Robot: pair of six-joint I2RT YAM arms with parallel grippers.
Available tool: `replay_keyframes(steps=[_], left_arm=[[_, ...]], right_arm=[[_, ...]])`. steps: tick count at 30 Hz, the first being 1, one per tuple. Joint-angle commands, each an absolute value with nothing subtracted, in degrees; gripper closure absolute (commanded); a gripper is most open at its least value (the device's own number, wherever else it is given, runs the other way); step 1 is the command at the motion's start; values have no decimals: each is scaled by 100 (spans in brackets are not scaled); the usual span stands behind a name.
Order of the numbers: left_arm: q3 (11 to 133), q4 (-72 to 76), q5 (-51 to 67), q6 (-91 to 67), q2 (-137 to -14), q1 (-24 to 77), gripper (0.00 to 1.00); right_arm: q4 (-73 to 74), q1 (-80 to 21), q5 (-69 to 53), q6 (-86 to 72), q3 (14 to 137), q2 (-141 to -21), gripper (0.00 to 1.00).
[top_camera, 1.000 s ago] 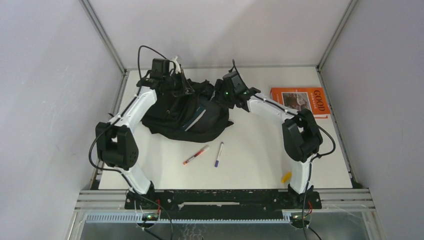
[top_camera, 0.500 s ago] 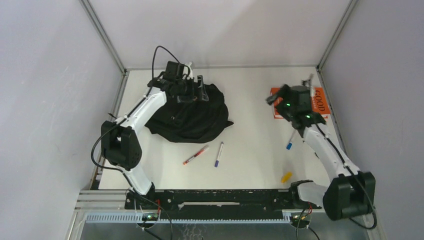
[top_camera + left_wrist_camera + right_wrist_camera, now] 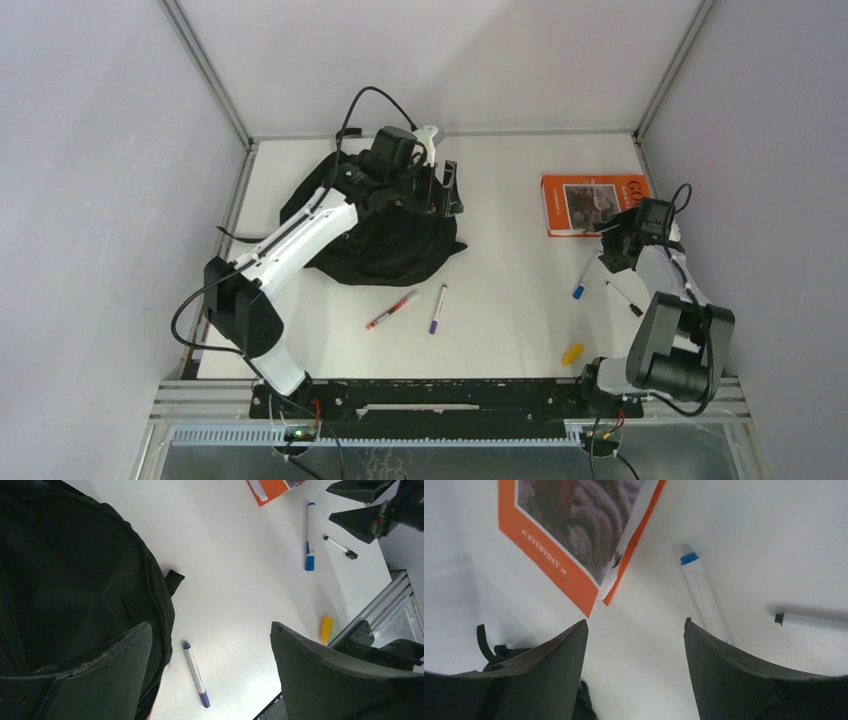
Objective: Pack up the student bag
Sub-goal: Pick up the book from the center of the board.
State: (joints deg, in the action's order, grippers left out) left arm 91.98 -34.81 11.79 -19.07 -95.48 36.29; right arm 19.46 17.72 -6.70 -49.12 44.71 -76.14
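Student bag (image 3: 385,250) lies slumped on the white table (image 3: 500,290). The left arm covers the bag's upper part, and whether a zip stands open cannot be made out. Left gripper (image 3: 210,629) hangs over the bag's right edge, jaws spread wide and empty. Right gripper (image 3: 635,622), well to the right of the bag, also gapes with nothing between its fingers. Orange book (image 3: 590,205), far right of the bag, has one corner and part of its title covered by the right arm. Two pens (image 3: 437,308) lie just in front of the bag.

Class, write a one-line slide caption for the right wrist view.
Open right gripper hovers over the white table, with an orange book and a blue-capped marker lying on it.
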Motion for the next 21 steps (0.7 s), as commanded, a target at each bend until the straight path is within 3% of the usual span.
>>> replay_keyframes(steps=[1,16,21], left_arm=[[9073,-3227,1177,-1883,-9397,3599,8],[8937,-3254,1073,-1789,-9454,3602,9],[8967,-3252,1091,-1792,-9545,3601,10]], right_arm=[[1371,1829,-1159,-5477,4751,-8178,22],[759,1846,-1596,-6014,5663,-10201,23],[265,1837,-1869,-6121,5723,-10611,29]])
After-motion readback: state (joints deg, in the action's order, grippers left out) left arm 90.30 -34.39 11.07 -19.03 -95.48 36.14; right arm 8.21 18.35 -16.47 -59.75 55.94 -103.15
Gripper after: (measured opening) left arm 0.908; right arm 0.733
